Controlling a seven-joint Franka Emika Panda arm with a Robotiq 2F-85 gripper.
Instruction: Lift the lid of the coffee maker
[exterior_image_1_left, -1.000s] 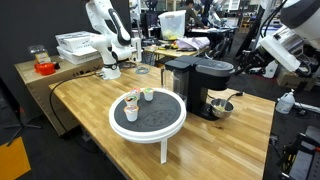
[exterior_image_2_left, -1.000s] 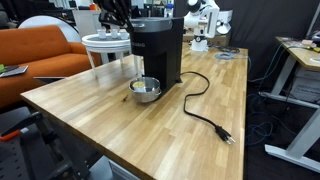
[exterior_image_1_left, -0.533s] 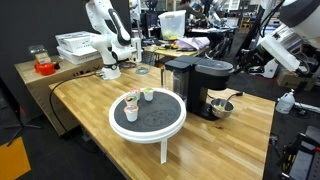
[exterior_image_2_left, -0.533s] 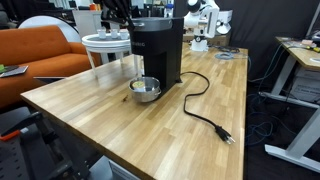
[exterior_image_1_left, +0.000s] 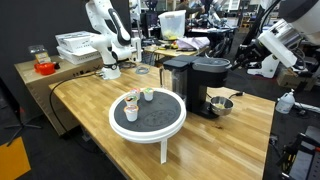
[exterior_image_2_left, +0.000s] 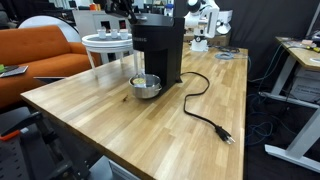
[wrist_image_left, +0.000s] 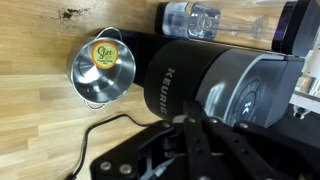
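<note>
The black coffee maker stands on the wooden table and shows in both exterior views. Its lid is the flat dark top with a silvery rim, and it lies down. In the wrist view I look down at a slant on the coffee maker and its lid. My gripper hangs above the machine with its fingertips against the lid's front edge, fingers close together and empty. In an exterior view the gripper is up and to the right of the lid.
A steel bowl with a yellow-topped pod in it sits by the machine's base. A black power cord trails across the wood. A round white side table with small cups stands beside the machine.
My arm has barely moved. The lid and bowl have shifted slightly; the cord has not moved.
</note>
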